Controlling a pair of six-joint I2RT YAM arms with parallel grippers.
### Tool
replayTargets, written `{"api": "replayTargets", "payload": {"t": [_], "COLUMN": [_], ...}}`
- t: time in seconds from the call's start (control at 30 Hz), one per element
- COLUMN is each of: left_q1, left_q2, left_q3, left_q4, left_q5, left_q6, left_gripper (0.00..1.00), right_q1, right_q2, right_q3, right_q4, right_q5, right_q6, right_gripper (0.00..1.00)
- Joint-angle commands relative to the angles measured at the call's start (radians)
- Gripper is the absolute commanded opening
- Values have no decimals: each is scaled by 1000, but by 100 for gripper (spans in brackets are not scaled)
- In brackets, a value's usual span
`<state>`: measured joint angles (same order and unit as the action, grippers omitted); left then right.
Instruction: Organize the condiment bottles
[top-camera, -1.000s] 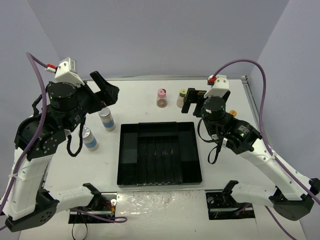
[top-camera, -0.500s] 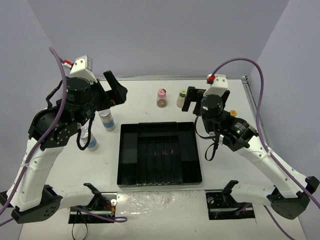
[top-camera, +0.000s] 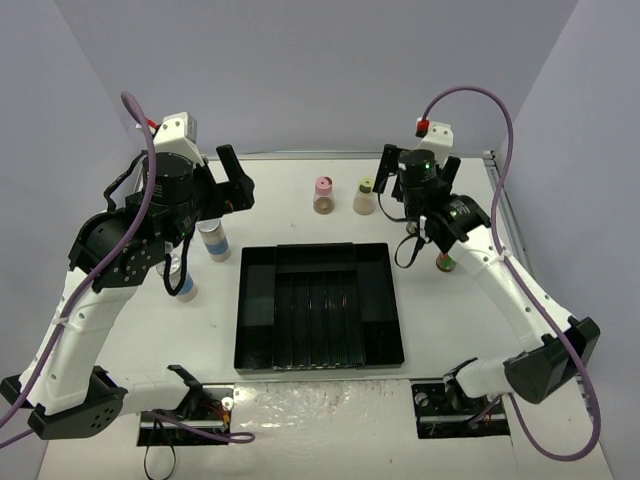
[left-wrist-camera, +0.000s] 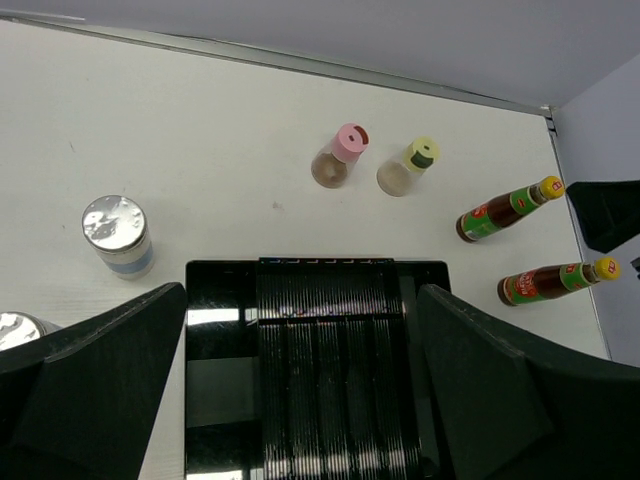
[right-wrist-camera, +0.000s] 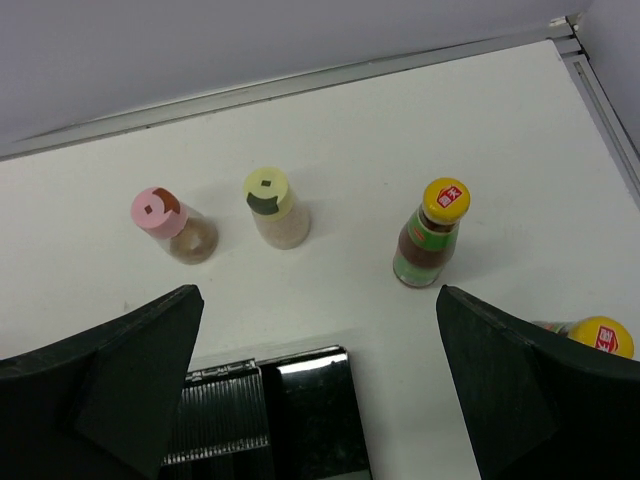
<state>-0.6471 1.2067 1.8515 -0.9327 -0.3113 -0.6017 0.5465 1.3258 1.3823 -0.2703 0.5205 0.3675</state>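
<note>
A pink-capped bottle (top-camera: 324, 195) and a yellow-green-capped bottle (top-camera: 365, 196) stand behind the black divided tray (top-camera: 258, 300). Two silver-lidded shakers (top-camera: 213, 240) (top-camera: 183, 285) stand left of the tray, the nearer one partly under my left arm. One yellow-capped green-necked bottle (top-camera: 445, 263) shows under my right arm. The left wrist view shows both of them (left-wrist-camera: 505, 210) (left-wrist-camera: 555, 282) right of the tray. My left gripper (top-camera: 237, 180) is open and empty, high over the tray's back left. My right gripper (top-camera: 419, 178) is open and empty, high over the back right.
The tray's compartments (left-wrist-camera: 320, 380) hold nothing. A metal rail (right-wrist-camera: 300, 85) marks the table's back edge, and grey walls stand behind and on both sides. The right wrist view shows the tray's back right corner (right-wrist-camera: 305, 410) between the jaws.
</note>
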Motion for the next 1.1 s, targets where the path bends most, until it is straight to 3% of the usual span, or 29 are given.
{"api": "replayTargets", "payload": {"t": [0.0,0.17,0.33,0.53,1.07], "left_q1": [14,31,44,61,121], "left_q2": [2,1,-1,-12,-45], "left_q3": [15,-5,-32,-58,-135], "left_q4": [31,34,46,64,99], "left_q5": [-32,-14,0,9,70], "left_q6": [45,51,51,61,57], "left_gripper": [97,97,97,97,97], "right_q1": [-72,-190,-313,-326,-329], "right_q2": [65,147,213,305,383], "right_q3": [132,215,186,146,90], "right_q4": [66,16,9,18,46], "right_q5": [-93,-94,-147,-136,-85], "right_q6": [-13,18,44,39,50], "right_gripper": [100,100,99,92,86]}}
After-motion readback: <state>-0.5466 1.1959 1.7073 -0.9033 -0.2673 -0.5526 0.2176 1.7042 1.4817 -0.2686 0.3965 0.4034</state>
